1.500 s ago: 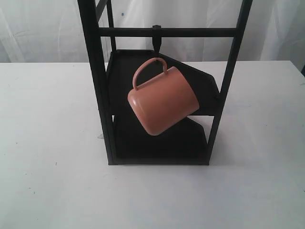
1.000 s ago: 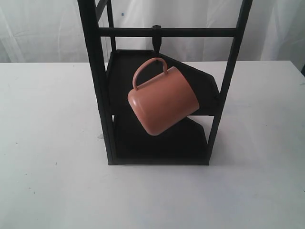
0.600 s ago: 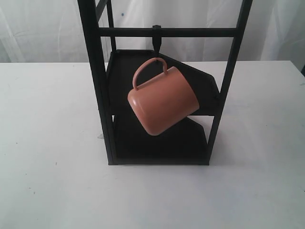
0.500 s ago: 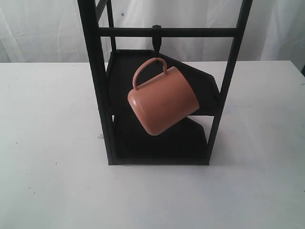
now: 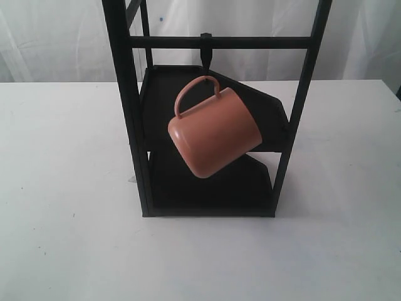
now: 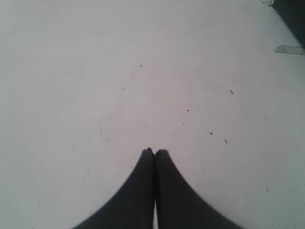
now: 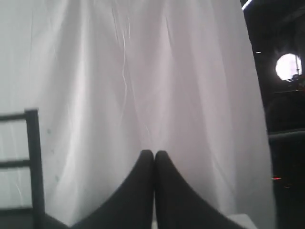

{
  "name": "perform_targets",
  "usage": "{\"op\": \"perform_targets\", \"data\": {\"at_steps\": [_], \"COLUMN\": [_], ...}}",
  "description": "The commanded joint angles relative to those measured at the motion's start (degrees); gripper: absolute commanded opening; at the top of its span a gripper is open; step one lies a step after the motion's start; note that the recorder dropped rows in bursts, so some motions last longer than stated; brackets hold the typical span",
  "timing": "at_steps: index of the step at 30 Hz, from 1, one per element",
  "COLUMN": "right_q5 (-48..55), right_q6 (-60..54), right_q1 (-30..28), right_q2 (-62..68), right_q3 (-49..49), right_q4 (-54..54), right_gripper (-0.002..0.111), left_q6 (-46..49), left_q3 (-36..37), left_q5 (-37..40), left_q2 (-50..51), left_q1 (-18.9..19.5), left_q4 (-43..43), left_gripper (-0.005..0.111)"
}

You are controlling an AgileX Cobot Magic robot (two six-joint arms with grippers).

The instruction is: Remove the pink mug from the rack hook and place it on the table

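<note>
The pink mug (image 5: 214,130) hangs tilted by its loop handle from the small black rack hook (image 5: 206,51) on the rack's top crossbar, above the white table (image 5: 69,188). Neither gripper shows in the exterior view. In the left wrist view my left gripper (image 6: 154,151) is shut, its black fingers pressed together over bare speckled table (image 6: 143,71). In the right wrist view my right gripper (image 7: 154,153) is also shut with nothing in it, facing a white curtain. The mug appears in neither wrist view.
The black rack frame (image 5: 128,106) stands mid-table with two dark shelves (image 5: 207,188) behind and under the mug. A white curtain (image 5: 62,37) closes off the back. A corner of the rack (image 6: 291,14) shows in the left wrist view, and a black bar (image 7: 33,162) in the right.
</note>
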Motion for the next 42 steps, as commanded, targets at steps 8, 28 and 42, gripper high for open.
{"op": "perform_targets", "data": {"at_steps": [8,28,42], "right_q5": [20.87,61.61,74.27], "right_q6": [-11.74,-58.79,-76.90], "right_q1": [0.13,0.17,1.83], "right_q2": [15.65,59.73,60.35], "right_q3": [-4.31,-25.56,-28.11], "right_q4": [-1.09,52.83,72.47], "right_gripper": [0.000,0.000,0.000], "left_q6": [0.08,0.08,0.08], "left_q3": [0.21,0.21,0.21], "left_q5": [0.88,0.88,0.88], "left_q2": [-0.20,-0.20,-0.20], "left_q1": [-0.37,-0.37,-0.37], "left_q4": [-0.24,-0.24,-0.24], "left_gripper": [0.000,0.000,0.000]}}
